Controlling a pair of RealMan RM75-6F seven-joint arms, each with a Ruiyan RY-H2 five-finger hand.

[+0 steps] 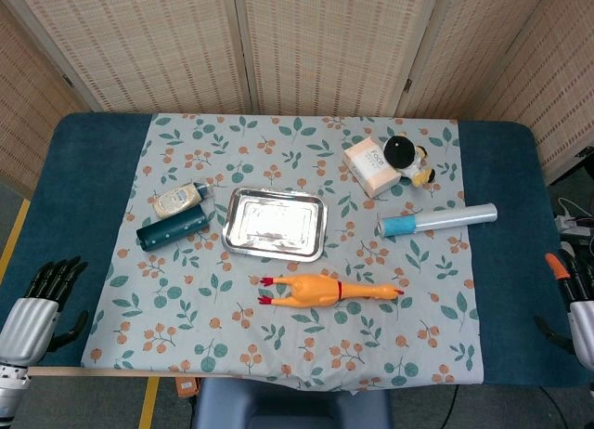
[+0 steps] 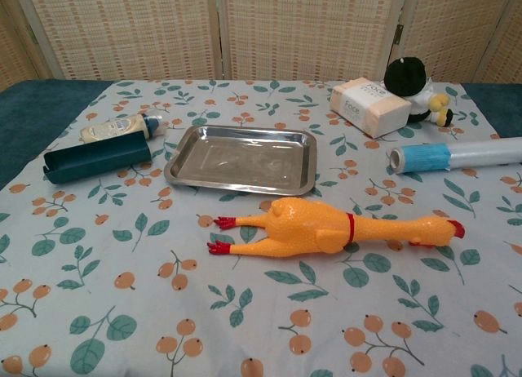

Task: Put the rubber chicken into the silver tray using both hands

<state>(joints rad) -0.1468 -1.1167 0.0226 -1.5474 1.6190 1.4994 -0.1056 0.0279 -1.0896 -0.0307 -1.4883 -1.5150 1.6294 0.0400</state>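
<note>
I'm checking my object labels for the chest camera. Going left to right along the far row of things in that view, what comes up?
Dark blue tube with the cream bottle just behind it → silver tray → white box → black plush toy → blue-and-clear roll.

**Both hands low at the near corners of the surface**

Only the head view shows the robot's body. The left hand [image 1: 42,304] sits off the near left corner of the surface [image 1: 83,169], black fingers [image 1: 58,273] spread slightly apart and pointing toward the surface, holding nothing; its silver back leads down to the wrist at the frame edge. The right hand [image 1: 574,299] is cut off by the frame off the near right corner of the surface, one orange fingertip [image 1: 555,264] visible, nothing held in the part that shows.
</note>
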